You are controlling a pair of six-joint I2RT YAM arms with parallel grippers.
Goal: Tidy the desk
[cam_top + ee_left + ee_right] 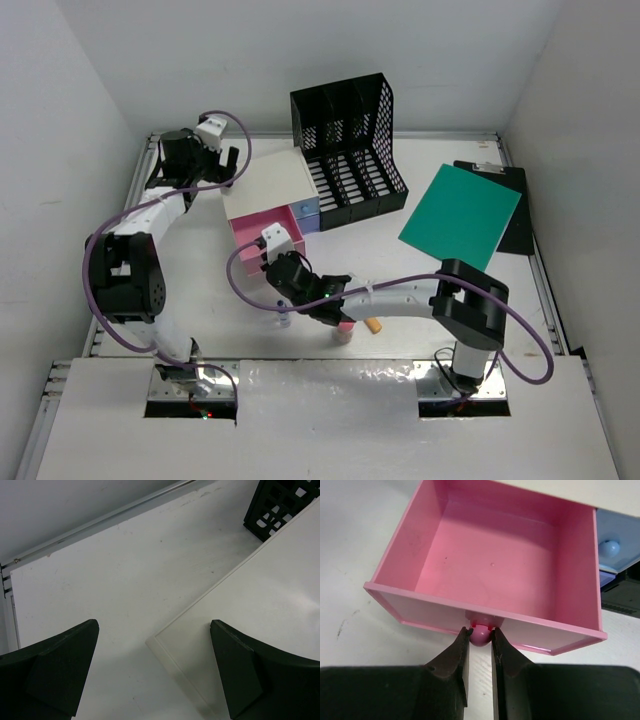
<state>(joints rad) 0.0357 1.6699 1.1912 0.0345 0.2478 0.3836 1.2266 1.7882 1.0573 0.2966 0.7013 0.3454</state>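
The white desk (200, 290) carries a small drawer box with a white top (265, 185). Its pink drawer (490, 565) is pulled open and its inside is empty; it also shows in the top view (262, 228). My right gripper (480, 636) is shut on the drawer's pink knob (481, 637), and sits at the drawer front in the top view (275, 252). My left gripper (155, 665) is open and empty, hovering over the box top's back left corner (240, 615), at the desk's far left (228, 168).
A blue drawer (615, 550) sits shut beside the pink one. A black file organizer (350, 150) stands to the right of the box. A green sheet (460, 215) overlaps a black clipboard (515, 215) at the right. Small items (345, 330) lie under the right arm.
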